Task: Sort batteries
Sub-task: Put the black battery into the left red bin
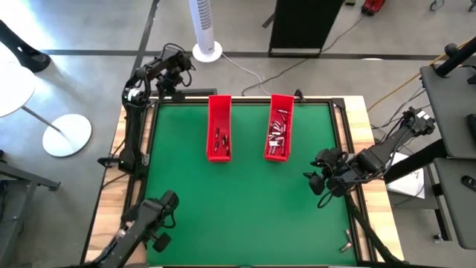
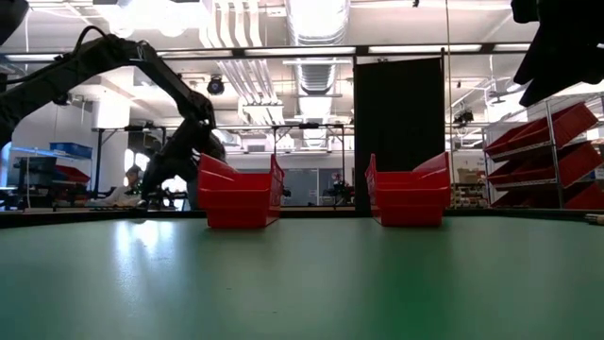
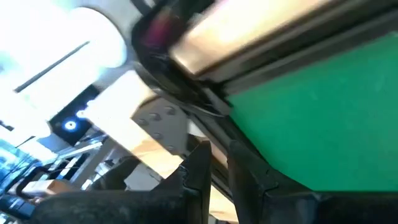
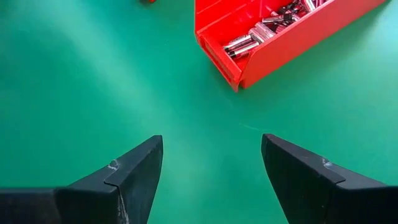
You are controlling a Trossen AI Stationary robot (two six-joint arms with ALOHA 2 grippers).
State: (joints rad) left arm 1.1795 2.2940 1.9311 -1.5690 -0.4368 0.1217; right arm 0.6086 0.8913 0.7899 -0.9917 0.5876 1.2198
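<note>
Looking straight down, a green mat covers the table, and two red trays stand side by side near its far edge. The left tray holds a few dark batteries; the right tray holds a thicker heap of silvery batteries. The right gripper hangs over the mat's right side, nearer than the right tray and well apart from it. The left gripper sits off the mat at the table's far left corner.

From table height, both trays show end-on beyond a stretch of bare mat; their contents are hidden by the walls. One dark arm bends down behind the left tray.

Through the left wrist camera, the left gripper has its fingers nearly together with nothing between them, above the mat's edge and the table frame.

Through the right wrist camera, the right gripper stands wide apart and empty over bare mat. Beyond it lies the end of a red tray with silvery batteries piled inside.
</note>
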